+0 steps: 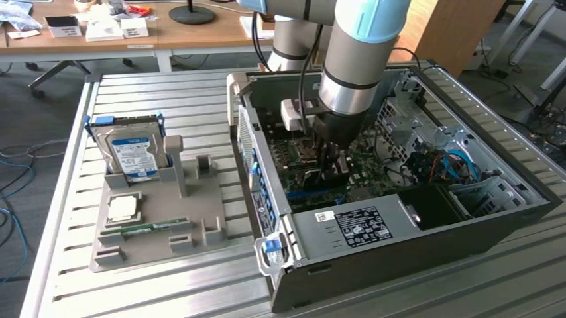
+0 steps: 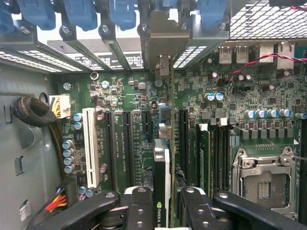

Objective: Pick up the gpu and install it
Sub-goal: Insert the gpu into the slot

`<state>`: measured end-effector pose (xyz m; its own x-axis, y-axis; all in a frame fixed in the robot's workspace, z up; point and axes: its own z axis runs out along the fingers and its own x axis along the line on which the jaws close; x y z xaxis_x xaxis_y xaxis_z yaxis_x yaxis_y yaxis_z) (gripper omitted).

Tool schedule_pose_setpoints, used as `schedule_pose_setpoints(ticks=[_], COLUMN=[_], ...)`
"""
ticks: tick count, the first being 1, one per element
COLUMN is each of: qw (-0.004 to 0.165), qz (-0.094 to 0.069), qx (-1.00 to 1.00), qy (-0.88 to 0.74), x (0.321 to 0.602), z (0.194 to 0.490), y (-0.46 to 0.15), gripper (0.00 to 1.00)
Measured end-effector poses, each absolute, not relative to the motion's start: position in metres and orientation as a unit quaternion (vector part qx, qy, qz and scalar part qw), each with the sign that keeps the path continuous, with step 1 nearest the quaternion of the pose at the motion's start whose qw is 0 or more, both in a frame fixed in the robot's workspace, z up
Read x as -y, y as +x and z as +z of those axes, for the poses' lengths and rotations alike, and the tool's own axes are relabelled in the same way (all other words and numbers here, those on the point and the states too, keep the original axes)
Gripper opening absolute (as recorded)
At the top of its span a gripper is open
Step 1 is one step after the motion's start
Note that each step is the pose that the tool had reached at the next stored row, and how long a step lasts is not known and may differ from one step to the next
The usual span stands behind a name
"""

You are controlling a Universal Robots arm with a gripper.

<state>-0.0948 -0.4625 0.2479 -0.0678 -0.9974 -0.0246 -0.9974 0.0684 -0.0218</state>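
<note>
Slatted aluminium table [image 1: 177, 278]: carries all items below.

Grey plastic parts holder [image 1: 155, 228], toward the exterior view's left: an upright silver hard drive with a blue-and-white label [image 1: 132, 154] stands in its rear slot, text too small to read; a square silver processor chip [image 1: 122, 209] lies flat in front of it; a narrow green memory stick [image 1: 146, 229] lies in a groove nearer the front edge.

Open black-and-grey computer tower case [image 1: 398, 238], lying on its side toward the exterior view's right: a silver power supply box bearing a black label with white print [image 1: 358, 226], unreadable, sits at the near end; a green motherboard [image 2: 120, 96] fills the floor, with a white expansion slot [image 2: 89, 146], several black slots beside it, and an empty silver processor socket [image 2: 264, 179].

Grey robot arm with light-blue joint covers [image 1: 362, 59]: reaches down into the case.

Black two-fingered pincer [image 2: 162, 199]: clamped on the thin green graphics card with silver bracket strip [image 2: 162, 158], which is seen edge-on, standing upright over the motherboard between the black slots, its bracket at the case's rear slot openings. A small logo shows on the card's black edge; the lettering reads "NVIDIA".
</note>
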Motion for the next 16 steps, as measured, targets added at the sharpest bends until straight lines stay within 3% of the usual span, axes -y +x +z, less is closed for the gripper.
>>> schedule_pose_setpoints(ticks=[16], qw=[0.016], qz=[0.000], qx=[-0.731], qy=[-0.683], x=[0.4625], z=[0.2466], y=[-0.0987], gripper=[0.27])
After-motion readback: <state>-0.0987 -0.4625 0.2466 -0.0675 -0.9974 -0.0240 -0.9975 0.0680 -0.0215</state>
